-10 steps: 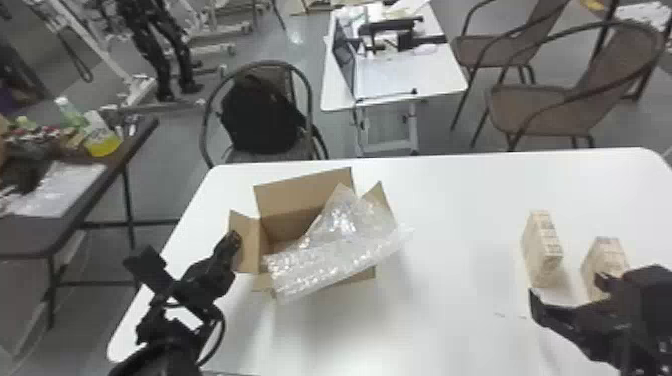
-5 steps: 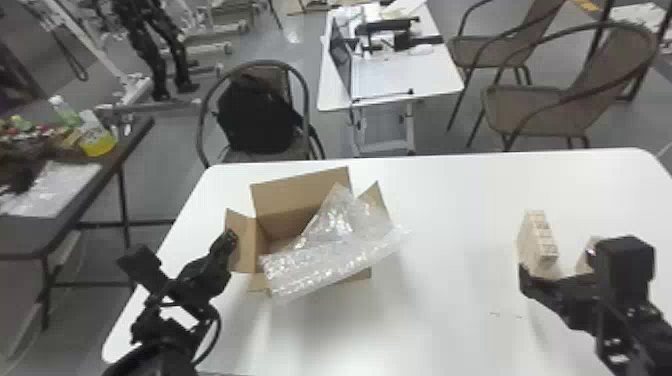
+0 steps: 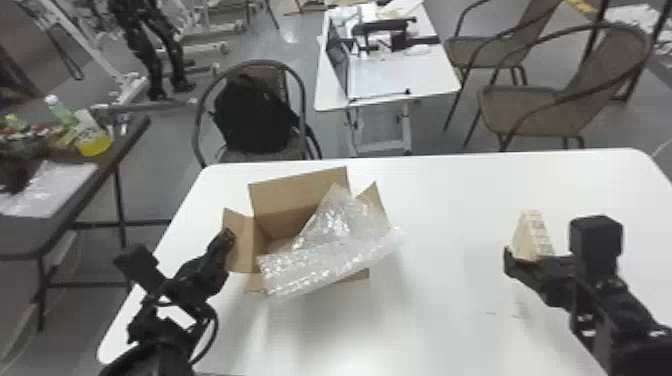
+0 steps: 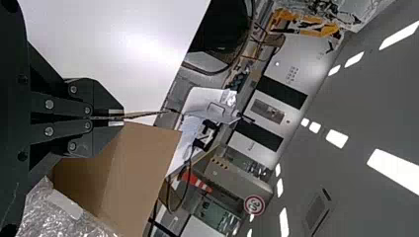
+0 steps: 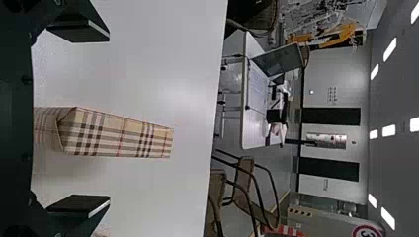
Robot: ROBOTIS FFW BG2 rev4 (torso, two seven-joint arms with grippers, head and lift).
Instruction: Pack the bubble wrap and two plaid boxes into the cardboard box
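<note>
Right hand (image 5: pixel 103 118) is released, fingers either side of upright plaid box (image 5: pixel 118 136) on desk (image 5: pixel 168 59). Probably light, stiff, dentable; pinch broad faces mid-height. Left hand (image 4: pixel 116 117) clenches cardboard flap (image 3: pixel 242 245). Bubble wrap (image 3: pixel 330 255), likely springy, overhangs cardboard box (image 3: pixel 300 197).

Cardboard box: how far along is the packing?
Not done yet: bubble wrap in the cardboard box, spilling over its near edge. In hand: a side flap, pinched by the left gripper. To pack: a plaid box on the table, between the right gripper's open fingers but ungripped; the second I cannot place.
</note>
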